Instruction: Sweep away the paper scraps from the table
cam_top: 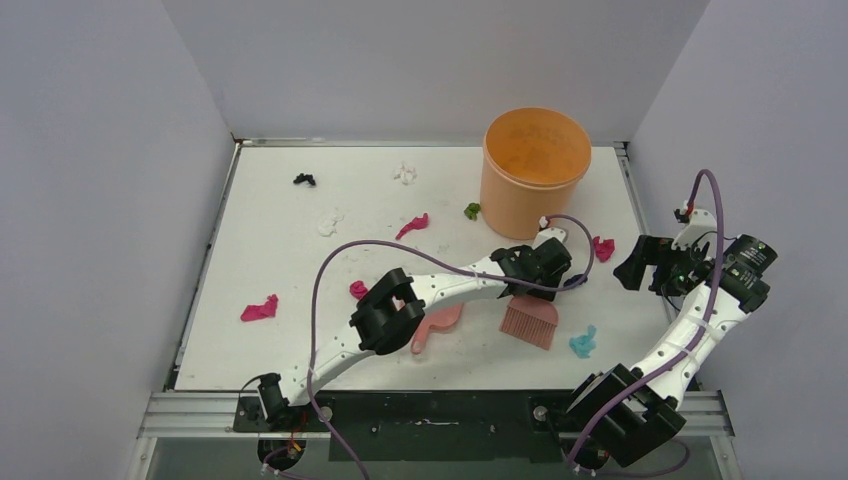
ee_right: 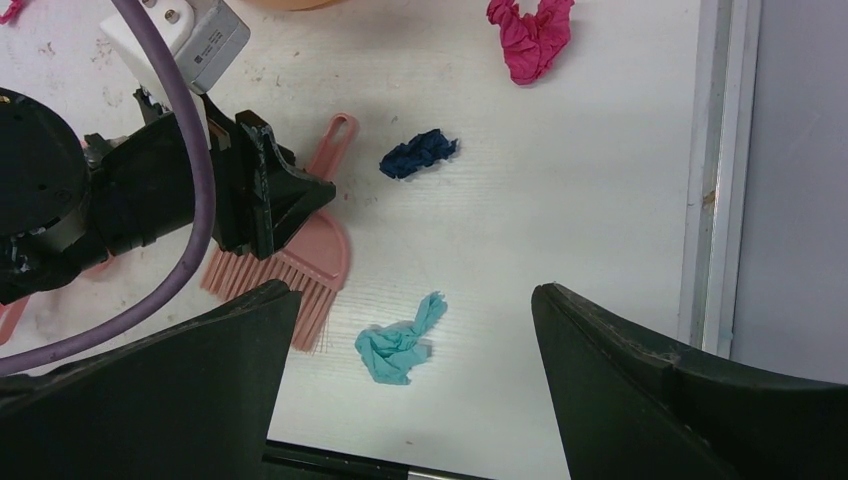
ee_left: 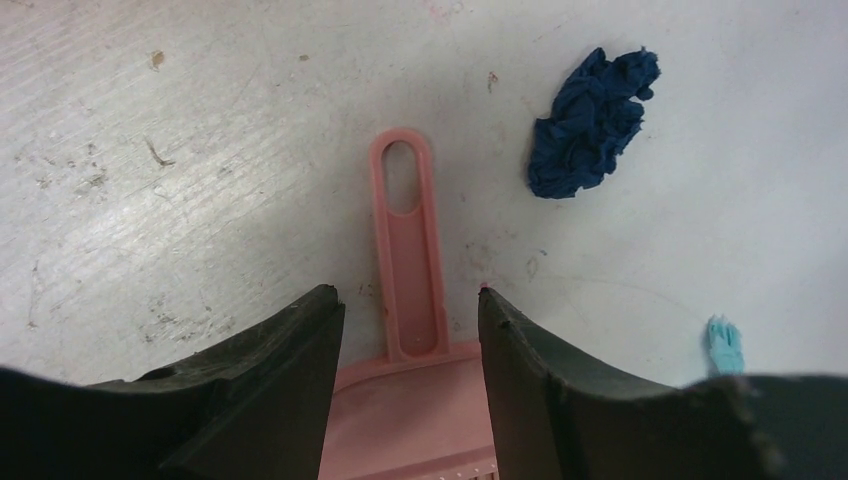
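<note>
Paper scraps lie scattered on the white table (cam_top: 280, 270): black (cam_top: 304, 180), white (cam_top: 405, 173), green (cam_top: 472, 210), several magenta ones (cam_top: 259, 308), a light blue one (cam_top: 583, 342) and a dark blue one (ee_left: 592, 122). My left gripper (cam_top: 545, 275) reaches to the centre right; its jaws (ee_left: 410, 295) are part open, without touching, on both sides of the pink brush (ee_left: 400, 400), whose handle (ee_left: 405, 230) points forward and whose bristles (cam_top: 530, 320) rest on the table. My right gripper (cam_top: 640, 268) hovers wide open and empty at the right edge, above the light blue scrap (ee_right: 398, 345).
An orange bucket (cam_top: 535, 170) stands at the back right. The pink dustpan (cam_top: 440, 322) lies under my left arm. Grey walls close in three sides. A metal rail (ee_right: 715, 170) runs along the right edge.
</note>
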Motion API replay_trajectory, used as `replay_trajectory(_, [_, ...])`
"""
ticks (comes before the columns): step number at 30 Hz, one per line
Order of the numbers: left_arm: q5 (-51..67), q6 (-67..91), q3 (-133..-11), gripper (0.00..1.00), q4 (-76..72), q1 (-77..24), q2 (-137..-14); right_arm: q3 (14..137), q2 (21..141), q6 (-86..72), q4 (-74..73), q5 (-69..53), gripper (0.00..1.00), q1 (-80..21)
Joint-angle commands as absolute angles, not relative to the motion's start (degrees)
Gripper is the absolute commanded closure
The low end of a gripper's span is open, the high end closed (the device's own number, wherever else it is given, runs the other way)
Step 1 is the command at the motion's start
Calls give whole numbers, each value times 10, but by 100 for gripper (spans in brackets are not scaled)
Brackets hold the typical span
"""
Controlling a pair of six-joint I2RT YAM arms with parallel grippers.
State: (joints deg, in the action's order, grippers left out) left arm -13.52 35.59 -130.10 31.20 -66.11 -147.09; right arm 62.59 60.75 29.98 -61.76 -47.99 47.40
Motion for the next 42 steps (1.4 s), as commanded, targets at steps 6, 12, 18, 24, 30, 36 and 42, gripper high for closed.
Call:
replay_trajectory(6, [-205, 418, -1177, 52, 320, -634, -1408, 646, 583, 361, -630, -512, 10, 479])
replay_trajectory(12, [-201, 446, -1004, 55, 248, -606, -1317, 635, 529, 405, -622, -501, 9, 479])
replay_trajectory(18, [-168, 406, -866, 57, 78, -620, -1213, 627, 503, 409, -620, -515, 10, 479])
replay_trajectory(24, [-102, 383, -922, 61, 21, -643, -1220, 655, 540, 410, -668, -540, 15, 479])
replay_trajectory(30, [-62, 392, -1002, 72, 66, -647, -1278, 670, 548, 413, -681, -540, 17, 479])
replay_trajectory(36, [-45, 401, -1025, 55, 66, -647, -1316, 662, 530, 403, -668, -541, 16, 479])
replay_trajectory(42, [-132, 395, -1155, 44, 146, -651, -1391, 670, 531, 397, -677, -547, 16, 480])
